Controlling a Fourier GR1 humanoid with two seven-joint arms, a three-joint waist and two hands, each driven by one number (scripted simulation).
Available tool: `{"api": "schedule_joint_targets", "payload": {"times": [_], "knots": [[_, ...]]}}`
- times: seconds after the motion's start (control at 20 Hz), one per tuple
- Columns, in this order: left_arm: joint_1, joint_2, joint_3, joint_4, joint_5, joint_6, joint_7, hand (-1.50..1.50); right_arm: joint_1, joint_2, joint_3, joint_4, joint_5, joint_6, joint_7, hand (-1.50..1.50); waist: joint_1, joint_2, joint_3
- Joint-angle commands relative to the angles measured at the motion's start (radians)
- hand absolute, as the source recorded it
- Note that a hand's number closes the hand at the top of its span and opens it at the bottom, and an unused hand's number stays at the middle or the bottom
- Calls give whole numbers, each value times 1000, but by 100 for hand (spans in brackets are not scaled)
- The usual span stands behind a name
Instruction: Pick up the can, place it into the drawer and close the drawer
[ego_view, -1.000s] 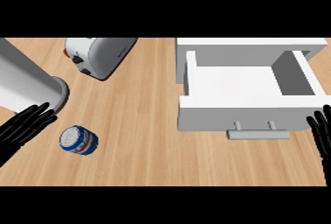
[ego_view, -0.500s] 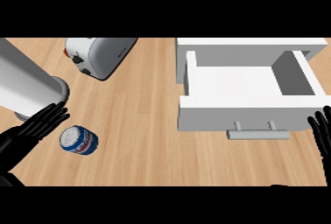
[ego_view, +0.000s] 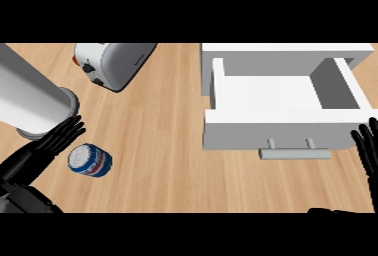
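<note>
A blue and white can (ego_view: 90, 160) stands on the wooden counter at the lower left. My left hand (ego_view: 40, 152) is just left of it, fingers straight and spread, open, with its fingertips reaching past the can's top left edge; I cannot tell whether it touches the can. The white drawer (ego_view: 284, 130) stands pulled open at the right, its inside empty, its handle (ego_view: 294, 153) facing me. My right hand (ego_view: 367, 150) rests open at the right edge, fingers up, beside the drawer's front corner.
A white toaster (ego_view: 111, 62) lies at the back left. A tall grey cylinder (ego_view: 31, 102) stands at the left edge, just behind my left hand. Bare wood lies between the can and the drawer.
My left hand has moved right and forward, from the left edge to right beside the can. The can, the drawer and my right hand have stayed in place.
</note>
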Motion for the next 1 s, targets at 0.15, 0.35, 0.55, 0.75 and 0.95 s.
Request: {"api": "schedule_joint_targets", "payload": {"times": [0.15,0.35,0.55,0.75,0.95], "knots": [[-37,86,5,219,-148,-20,-276,-150,-9,28,34,-5,32,-1,19,-150,-2,1,-1],[-61,85,-32,322,-200,29,-336,-150,41,58,42,-60,36,-4,7,-150,-5,0,-1],[-107,104,-52,402,-217,56,-379,-150,-5,15,-17,8,-4,24,-12,-150,-3,1,0],[-126,159,-64,499,-225,39,-448,-150,-39,3,-37,77,22,19,-50,-150,-2,2,0],[-149,150,-98,585,-260,107,-535,-150,-20,6,-49,7,-31,28,8,-150,-5,2,-1]]}}
